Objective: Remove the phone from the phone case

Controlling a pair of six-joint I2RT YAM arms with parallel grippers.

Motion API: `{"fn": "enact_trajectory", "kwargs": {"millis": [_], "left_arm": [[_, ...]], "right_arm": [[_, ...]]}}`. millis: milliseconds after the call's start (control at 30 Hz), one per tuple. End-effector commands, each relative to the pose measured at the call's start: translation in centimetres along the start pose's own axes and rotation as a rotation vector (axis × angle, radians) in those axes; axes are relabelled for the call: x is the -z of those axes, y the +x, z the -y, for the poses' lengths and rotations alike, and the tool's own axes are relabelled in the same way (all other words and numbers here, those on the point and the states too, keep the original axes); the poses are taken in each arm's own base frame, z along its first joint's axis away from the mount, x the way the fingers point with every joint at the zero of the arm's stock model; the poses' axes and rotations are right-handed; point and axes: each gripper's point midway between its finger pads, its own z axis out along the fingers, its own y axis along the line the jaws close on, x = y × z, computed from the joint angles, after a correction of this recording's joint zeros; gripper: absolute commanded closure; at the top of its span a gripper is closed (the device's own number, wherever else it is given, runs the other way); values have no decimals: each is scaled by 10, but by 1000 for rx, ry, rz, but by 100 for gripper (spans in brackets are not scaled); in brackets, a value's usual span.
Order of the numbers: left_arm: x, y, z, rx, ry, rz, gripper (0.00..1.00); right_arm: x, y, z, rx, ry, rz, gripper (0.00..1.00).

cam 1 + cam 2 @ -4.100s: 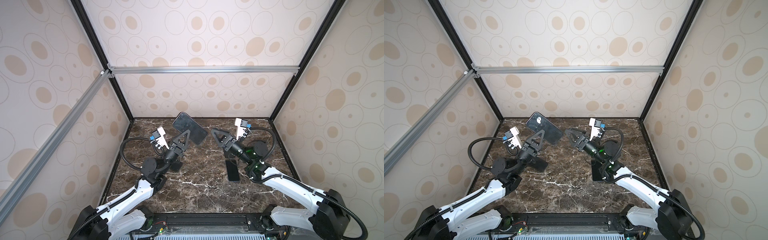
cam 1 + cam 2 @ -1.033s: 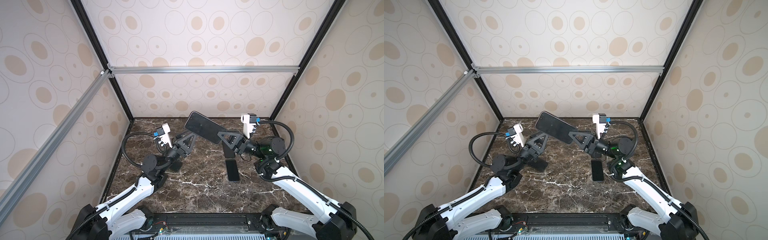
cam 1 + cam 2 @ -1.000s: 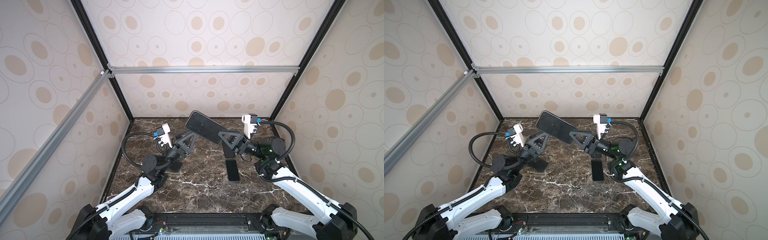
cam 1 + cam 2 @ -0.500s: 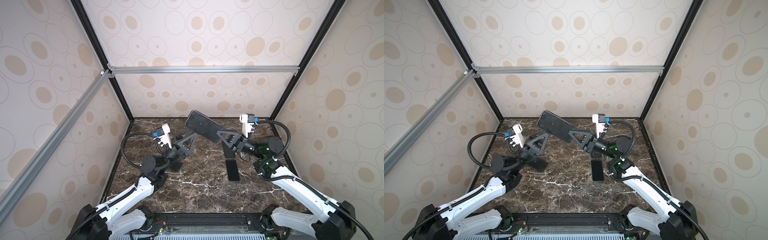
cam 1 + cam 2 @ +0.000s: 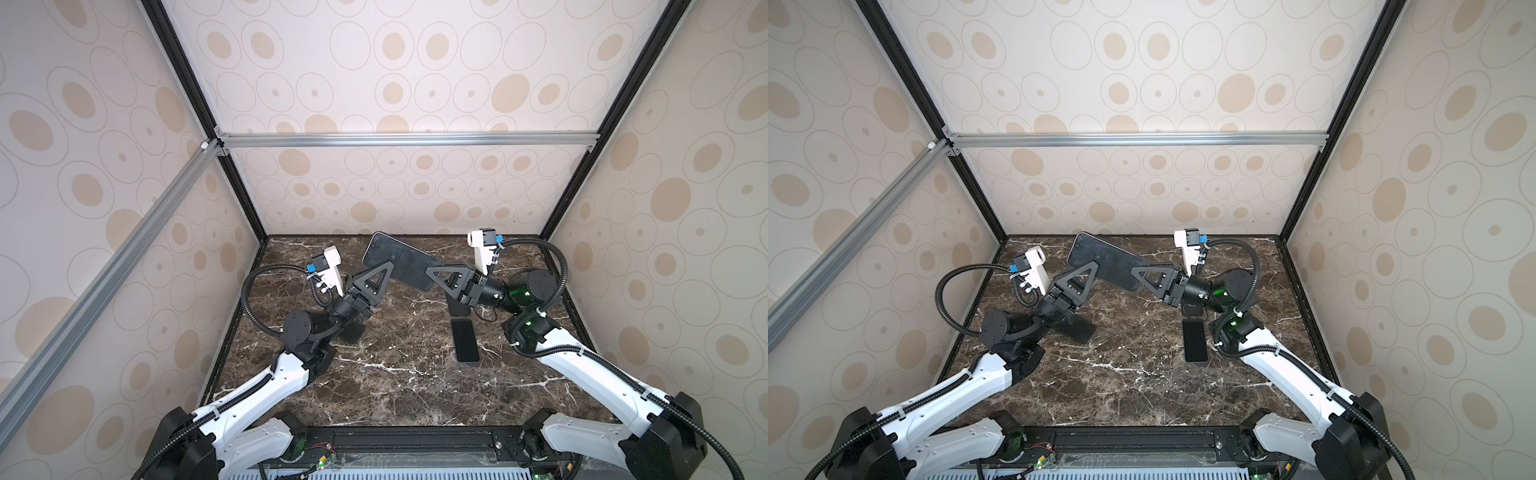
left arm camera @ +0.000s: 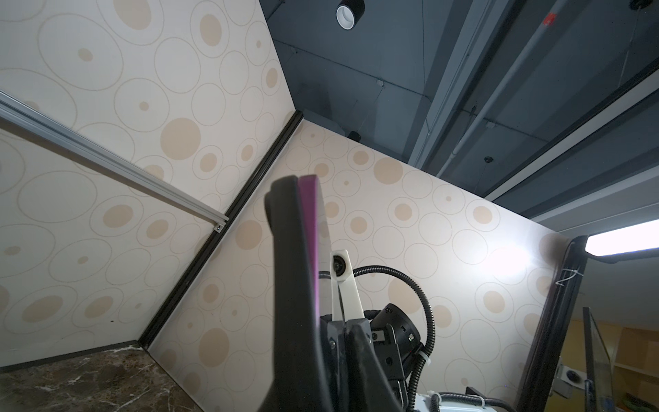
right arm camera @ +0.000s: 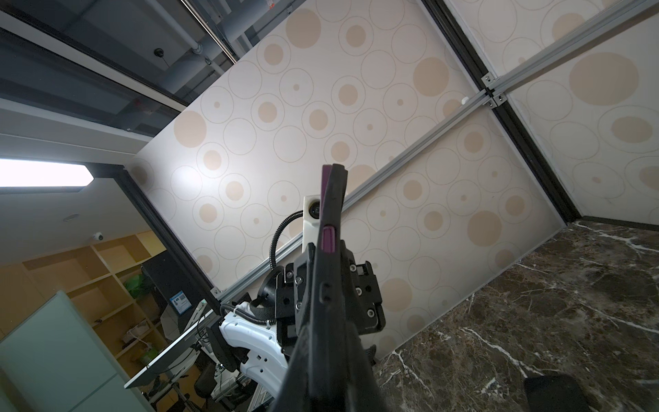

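Phone (image 5: 401, 257) aloft, left end effector (image 5: 384, 268), right end effector (image 5: 431, 272) clamping ends

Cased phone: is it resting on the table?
No, in a top view the cased phone is held in the air between the left tool and right tool, well above the table.

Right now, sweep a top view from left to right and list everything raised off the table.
left wrist camera → left pincer → cased phone → right pincer → right wrist camera
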Motion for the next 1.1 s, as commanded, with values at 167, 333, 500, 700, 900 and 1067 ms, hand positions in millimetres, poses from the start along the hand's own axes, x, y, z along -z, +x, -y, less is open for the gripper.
{"fn": "enact_trajectory", "kwargs": {"millis": [167, 333, 500, 700, 900, 1067], "left_arm": [[-5, -18, 24, -40, 76, 46, 100], [-5, -21, 27, -49, 87, 57, 100], [-5, -21, 32, -54, 115, 60, 100], [0, -23, 41, -60, 167, 75, 100], [3, -25, 46, -69, 182, 85, 100], [4, -24, 51, -74, 209, 83, 100]], "right_arm": [[-1, -22, -32, 87, -60, 54, 100], [0, -34, -35, 108, -63, 135, 63], [-4, -47, -45, 133, -71, 266, 58], [-2, -52, -43, 74, -78, 389, 59], [-1, -56, -51, 20, -179, 427, 60], [-8, -56, -56, 0, -238, 406, 61]]}}
